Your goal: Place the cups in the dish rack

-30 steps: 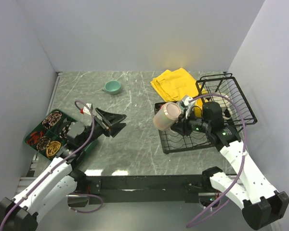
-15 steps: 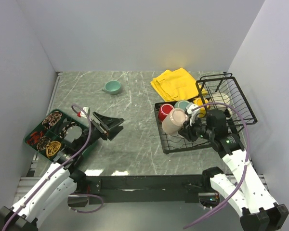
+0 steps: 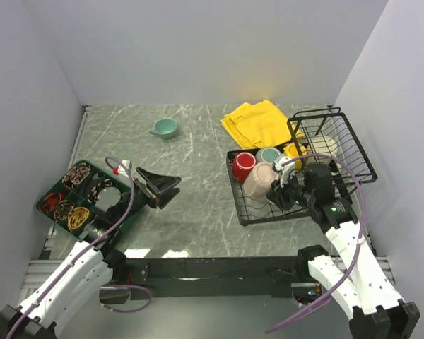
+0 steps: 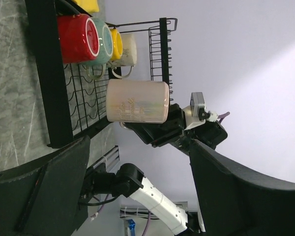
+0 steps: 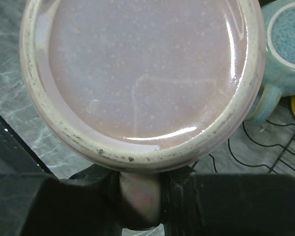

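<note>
One beige-pink mug [image 3: 258, 179] (base up) hangs over the dish rack [image 3: 237, 201], its handle pinched by the right gripper [image 3: 276, 191]; the left gripper [image 3: 174, 188], well left of the rack, is spread wide and empty.

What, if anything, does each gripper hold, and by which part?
The right gripper holds the beige-pink mug by its handle. The left gripper is open and holds nothing.

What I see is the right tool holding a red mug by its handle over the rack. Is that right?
Not quite. The right tool holds the pink mug by its handle over the rack; the red mug is already in it. The left wrist view shows this.
</note>
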You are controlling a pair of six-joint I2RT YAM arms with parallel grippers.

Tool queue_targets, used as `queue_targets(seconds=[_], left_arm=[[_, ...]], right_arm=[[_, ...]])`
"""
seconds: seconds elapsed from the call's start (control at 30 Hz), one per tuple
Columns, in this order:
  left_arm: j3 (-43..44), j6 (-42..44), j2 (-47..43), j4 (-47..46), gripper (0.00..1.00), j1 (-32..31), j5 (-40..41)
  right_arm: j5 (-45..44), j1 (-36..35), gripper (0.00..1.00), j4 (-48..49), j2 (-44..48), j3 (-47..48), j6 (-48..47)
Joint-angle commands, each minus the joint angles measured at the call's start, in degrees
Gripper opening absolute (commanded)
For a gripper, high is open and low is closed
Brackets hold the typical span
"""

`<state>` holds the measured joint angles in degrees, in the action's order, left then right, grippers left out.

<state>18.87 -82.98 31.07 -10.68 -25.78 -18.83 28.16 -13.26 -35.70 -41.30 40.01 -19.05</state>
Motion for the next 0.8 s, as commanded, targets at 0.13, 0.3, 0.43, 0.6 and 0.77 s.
queue_targets(seconds=[0.13,0.3,0.43,0.6,0.77], left_arm=[[0.46,6.94,-2.15,2.58,0.89,0.56,-0.86],[4.85,14.32,-3.82,13.28,0.95,0.56,1.77],[9.24,20.74,-6.02,20.77,1.00,0.56,4.67],[10.66,23.74,-8.74,24.65,0.99,0.56,6.61],[9.78,23.92,-10.15,25.00,0.99,0.56,6.35]], right_arm=[[0.40,3.06,0.00,5.38,3.07,0.33,-2.48],[-0.21,4.64,0.00,5.64,2.80,0.16,-2.66],[-2.05,5.17,0.00,6.26,2.63,-0.19,-3.01],[-5.13,5.26,0.00,6.52,2.80,0.16,-3.54],[-8.64,5.35,0.00,8.19,2.19,-1.33,-4.86]])
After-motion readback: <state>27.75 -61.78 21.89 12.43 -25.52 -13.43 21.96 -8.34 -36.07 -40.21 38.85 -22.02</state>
